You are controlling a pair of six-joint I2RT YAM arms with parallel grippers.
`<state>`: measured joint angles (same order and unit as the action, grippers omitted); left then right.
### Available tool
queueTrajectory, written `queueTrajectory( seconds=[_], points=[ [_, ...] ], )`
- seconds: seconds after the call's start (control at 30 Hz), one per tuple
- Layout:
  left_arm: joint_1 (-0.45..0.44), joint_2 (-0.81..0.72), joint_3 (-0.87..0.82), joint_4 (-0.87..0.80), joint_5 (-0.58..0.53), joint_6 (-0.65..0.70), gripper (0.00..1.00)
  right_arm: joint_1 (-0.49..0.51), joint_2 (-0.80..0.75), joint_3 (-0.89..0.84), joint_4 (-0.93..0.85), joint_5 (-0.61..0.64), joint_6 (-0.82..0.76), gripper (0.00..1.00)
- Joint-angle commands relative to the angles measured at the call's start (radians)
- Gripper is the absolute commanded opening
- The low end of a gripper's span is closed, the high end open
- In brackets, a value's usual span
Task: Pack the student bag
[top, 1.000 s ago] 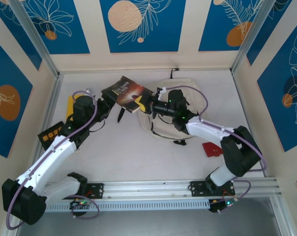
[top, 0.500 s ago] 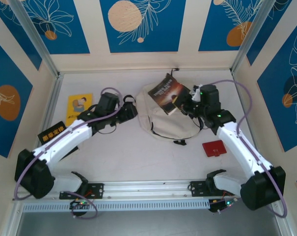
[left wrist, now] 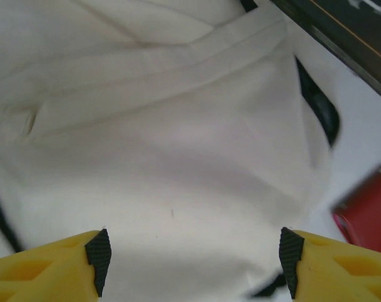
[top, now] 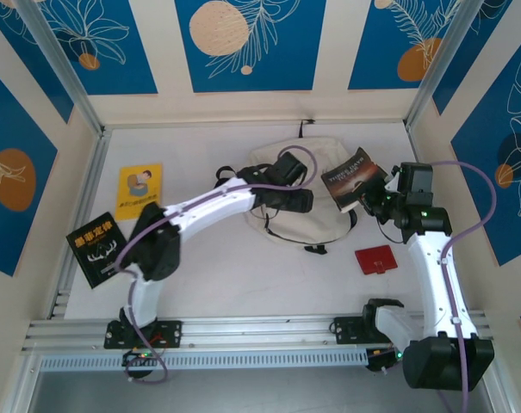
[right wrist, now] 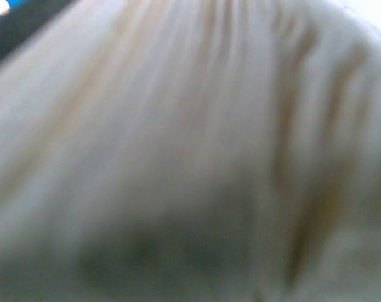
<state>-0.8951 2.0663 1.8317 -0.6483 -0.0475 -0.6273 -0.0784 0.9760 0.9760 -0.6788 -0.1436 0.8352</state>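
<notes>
Student bag [top: 316,225] looks unpacked: my left claw [left wrist: 194,258] gapes over it, right claw [top: 373,200] grips 1 dark book [top: 350,176].

Robot lab test cell, white desk [top: 243,275] boxed in by cream wall panels [top: 250,43] printed with blue leaf motifs, aluminium corner posts [top: 60,64], left arm [top: 208,202] and right arm [top: 437,267] bolted to an aluminium rail [top: 260,327]

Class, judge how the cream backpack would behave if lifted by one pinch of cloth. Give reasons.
The student bag would probably sag and fold, since its cloth lies slumped and creased. Likely light for its size: it looks flat, nearly unfilled.
</notes>
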Motion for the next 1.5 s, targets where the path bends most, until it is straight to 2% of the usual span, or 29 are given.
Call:
queueTrajectory(
  seconds=[0.0, 0.17, 0.27, 0.53, 0.67, 0.8, 1.03, 1.23, 1.47],
  points=[
    [0.033, 0.139, 0.177, -0.118, -0.059, 0.087, 0.72, -0.013, -0.02, 0.004, 0.01, -0.054, -0.039, 0.03],
    [0.076, 0.328, 0.412, -0.155, -0.031, 0.133, 0.72, -0.016, -0.024, -0.013, -0.01, -0.056, -0.035, 0.03],
    [0.102, 0.414, 0.512, -0.195, -0.056, 0.117, 0.72, -0.017, -0.024, -0.021, -0.009, -0.056, -0.028, 0.03],
    [0.176, 0.503, 0.529, -0.312, -0.092, 0.036, 0.7, -0.018, -0.012, -0.045, -0.006, -0.057, -0.02, 0.03],
    [0.214, 0.418, 0.344, -0.306, -0.142, -0.015, 0.7, -0.018, 0.004, -0.046, 0.005, -0.069, -0.02, 0.03],
    [0.275, 0.311, 0.138, -0.226, -0.127, -0.053, 0.7, -0.018, 0.009, -0.056, 0.014, -0.076, -0.018, 0.03],
    [0.333, 0.181, 0.013, -0.211, -0.153, -0.028, 0.72, -0.018, 0.011, -0.058, 0.02, -0.094, -0.024, 0.03],
    [0.3, 0.053, 0.008, -0.212, -0.113, 0.039, 0.76, -0.018, 0.004, -0.057, 0.005, -0.078, -0.039, 0.03],
    [0.166, -0.022, 0.015, -0.21, -0.105, 0.107, 0.78, -0.019, -0.018, -0.068, -0.016, -0.035, -0.05, 0.03]
  ],
)
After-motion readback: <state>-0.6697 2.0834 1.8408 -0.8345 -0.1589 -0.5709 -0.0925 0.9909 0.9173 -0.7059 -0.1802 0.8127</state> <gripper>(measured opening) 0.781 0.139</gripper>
